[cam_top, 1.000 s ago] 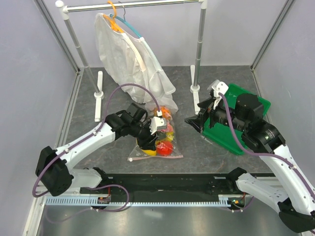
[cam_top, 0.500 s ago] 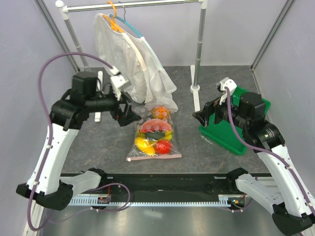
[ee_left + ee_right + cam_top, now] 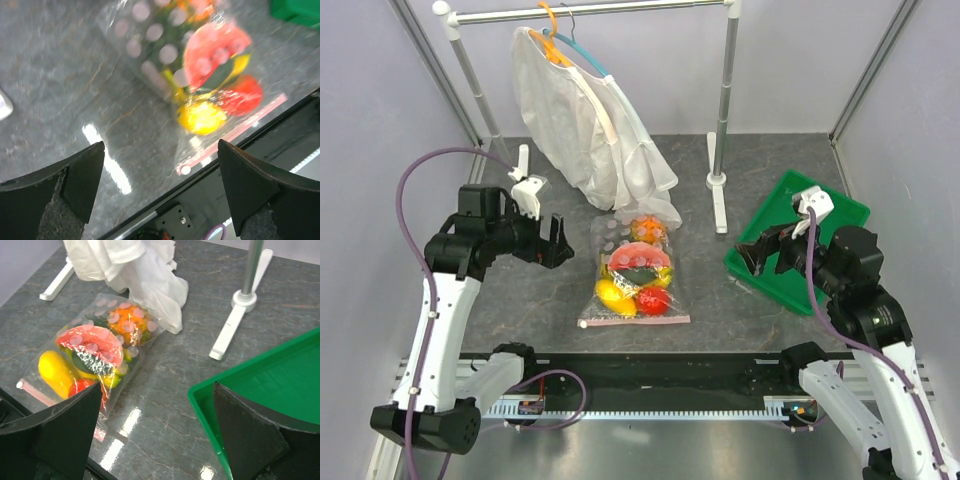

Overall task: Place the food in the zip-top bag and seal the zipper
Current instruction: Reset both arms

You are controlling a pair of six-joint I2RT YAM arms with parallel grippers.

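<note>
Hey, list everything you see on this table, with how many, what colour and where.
bag: one, clear with white dots, table centre
food: at least four pieces, orange, red, yellow, inside bag
zipper: one, pinkish, bag's near edge
garments: two, white, hanging on rack
rack: one, silver, back of table
tray: one, green, right side
table: one, dark grey
left gripper: black, open, left of bag
right gripper: black, open, over tray
</note>
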